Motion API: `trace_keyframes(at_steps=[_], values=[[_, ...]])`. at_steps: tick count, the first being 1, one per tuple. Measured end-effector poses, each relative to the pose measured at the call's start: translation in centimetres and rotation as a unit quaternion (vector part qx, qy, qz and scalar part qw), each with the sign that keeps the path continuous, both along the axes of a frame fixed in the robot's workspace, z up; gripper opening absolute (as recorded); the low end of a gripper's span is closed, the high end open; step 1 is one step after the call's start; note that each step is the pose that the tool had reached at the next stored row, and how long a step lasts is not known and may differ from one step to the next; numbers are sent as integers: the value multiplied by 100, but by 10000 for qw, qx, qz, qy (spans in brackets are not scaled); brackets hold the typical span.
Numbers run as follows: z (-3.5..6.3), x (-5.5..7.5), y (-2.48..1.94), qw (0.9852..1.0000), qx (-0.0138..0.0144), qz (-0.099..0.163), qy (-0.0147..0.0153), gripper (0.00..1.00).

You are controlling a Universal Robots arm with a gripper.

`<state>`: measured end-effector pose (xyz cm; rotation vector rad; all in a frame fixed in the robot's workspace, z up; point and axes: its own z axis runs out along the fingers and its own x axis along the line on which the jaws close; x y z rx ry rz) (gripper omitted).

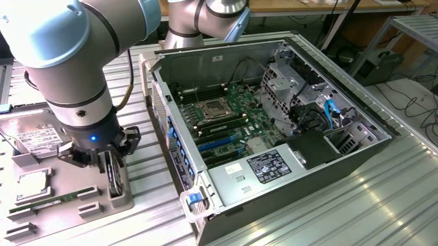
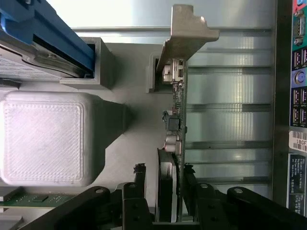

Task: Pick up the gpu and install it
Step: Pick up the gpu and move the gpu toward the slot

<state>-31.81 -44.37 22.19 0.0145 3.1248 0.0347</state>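
The gpu stands on its edge in a slot of the grey parts tray, at the exterior view's left. In the wrist view the gpu is edge-on, with its green board, small components and silver bracket strip at the far end. My gripper hangs straight down over the card. Its two black fingers flank the near end of the gpu, my gripper straddling the card. One finger is nearly touching the board. A narrow gap shows between the other finger and the card's black face.
The open computer case lies beside the tray, its motherboard exposed with blue slots. Also on the tray are a silver hard drive, a processor and a green memory stick. A pale printed block stands close by.
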Motion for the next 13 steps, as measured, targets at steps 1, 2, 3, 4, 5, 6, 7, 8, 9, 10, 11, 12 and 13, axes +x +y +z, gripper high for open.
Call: trace_keyframes(at_steps=[1, 2, 3, 4, 5, 6, 7, 8, 9, 10, 11, 12, 13], values=[[0, 0, 0, 10000, 0, 0, 0, 42], [0, 0, 0, 10000, 0, 0, 0, 41], [-1, 0, 0, 10000, 0, 0, -1, 41], [-1, 0, 0, 10000, 1, -1, -1, 34], [-1, 0, 0, 10000, 0, -1, -1, 28], [-1, 1, 0, 10000, 1, 0, -1, 28], [-1, 1, 0, 10000, 1, 0, -1, 28], [-1, 1, 0, 10000, 1, -1, -1, 28], [-1, 2, 0, 10000, 0, 0, 0, 28], [-1, 2, 0, 10000, 0, -1, 0, 28], [-1, 2, 0, 10000, 0, 0, 0, 28], [0, 2, 0, 10000, 0, 0, 0, 28], [-1, 2, 0, 10000, 0, 0, 0, 28]])
